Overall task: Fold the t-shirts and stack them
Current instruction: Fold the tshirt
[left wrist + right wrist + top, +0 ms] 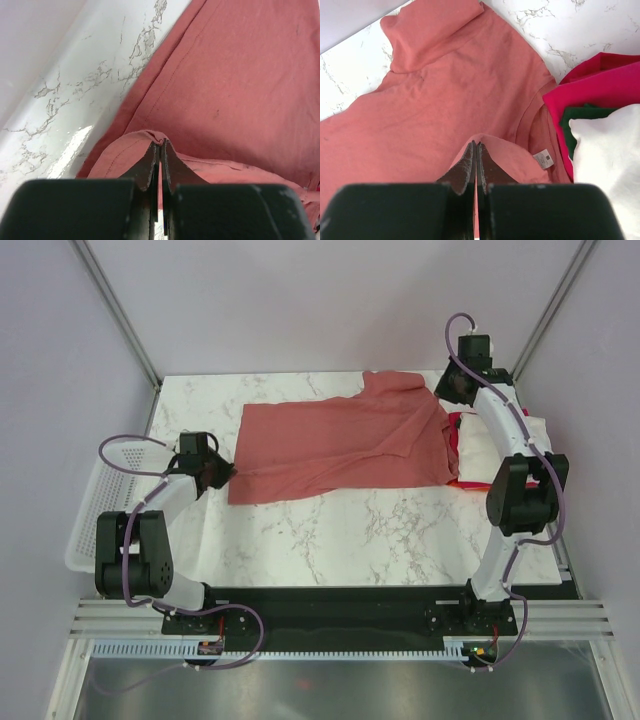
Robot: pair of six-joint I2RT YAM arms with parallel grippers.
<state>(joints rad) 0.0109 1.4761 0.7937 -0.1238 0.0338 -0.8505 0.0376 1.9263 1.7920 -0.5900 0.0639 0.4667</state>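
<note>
A large salmon-red t-shirt [340,445] lies spread across the marble table [350,540], one sleeve up at the back [395,385]. My left gripper [222,475] is shut on a fold of its left edge, and in the left wrist view cloth [240,75] bunches over the shut tips [160,144]. At the back right, my right gripper [445,395] is shut on a pinch of the same shirt [445,100] near the collar, tips [476,145] beside the neck label [543,159]. A stack of folded t-shirts, magenta [600,85] under cream-white [610,150], sits at the right.
A white plastic mesh basket [95,510] hangs off the table's left side beside the left arm. A dark green strip [582,114] shows between the magenta and white shirts. The right arm [510,450] arches over the folded stack. Grey walls close in the back and sides.
</note>
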